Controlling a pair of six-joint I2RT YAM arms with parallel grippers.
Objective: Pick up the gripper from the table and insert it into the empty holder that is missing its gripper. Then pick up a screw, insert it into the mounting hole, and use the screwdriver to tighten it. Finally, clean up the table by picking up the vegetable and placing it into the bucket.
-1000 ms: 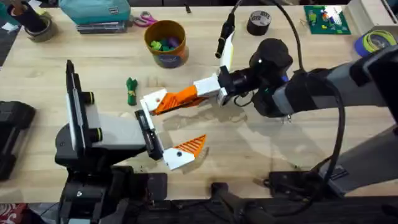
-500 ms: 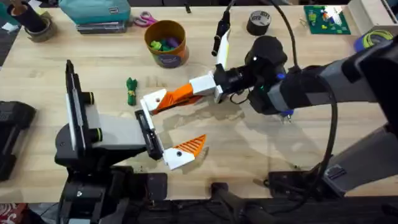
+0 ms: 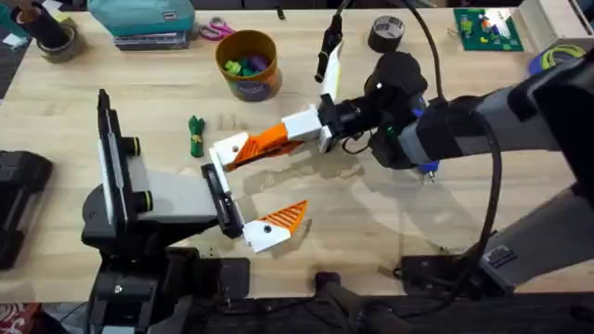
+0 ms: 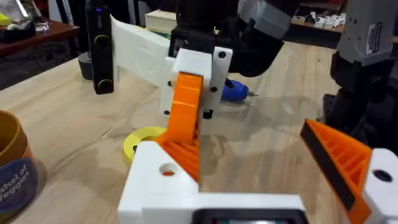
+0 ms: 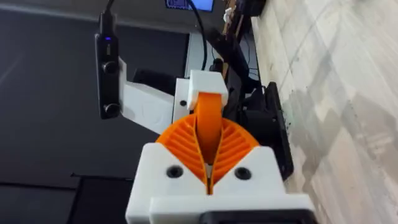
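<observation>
Item: my right gripper [image 3: 278, 141], fingers pressed together on the gripper [image 3: 264, 144], the orange ribbed wedge, which is held above table centre with its tip meeting the holder [image 3: 228, 148], the bare white mount at the upper finger of my left gripper [image 3: 249, 195]. Item: left gripper, fingers spread wide apart, clamping nothing; its lower finger carries its own orange wedge [image 3: 286, 216] at about 5 o'clock from the holder. Left wrist view: the gripper [image 4: 186, 115] stands end-on into the holder [image 4: 163, 177], apparently partly seated. Right wrist view: the gripper [image 5: 209, 127] pinched between my ribbed pads [image 5: 179, 148]. Step in hand, as I judge: insertion of the wedge into the holder, first stage of the task. Next move calls for opening my right gripper to release the wedge. Item: vegetable [image 3: 196, 135], at 10 o'clock from the holder, near it, on bare table. Item: bucket [image 3: 248, 64], at 12 o'clock, well apart. Screwdriver [image 4: 235, 90], blue, beyond my right gripper, untouched
</observation>
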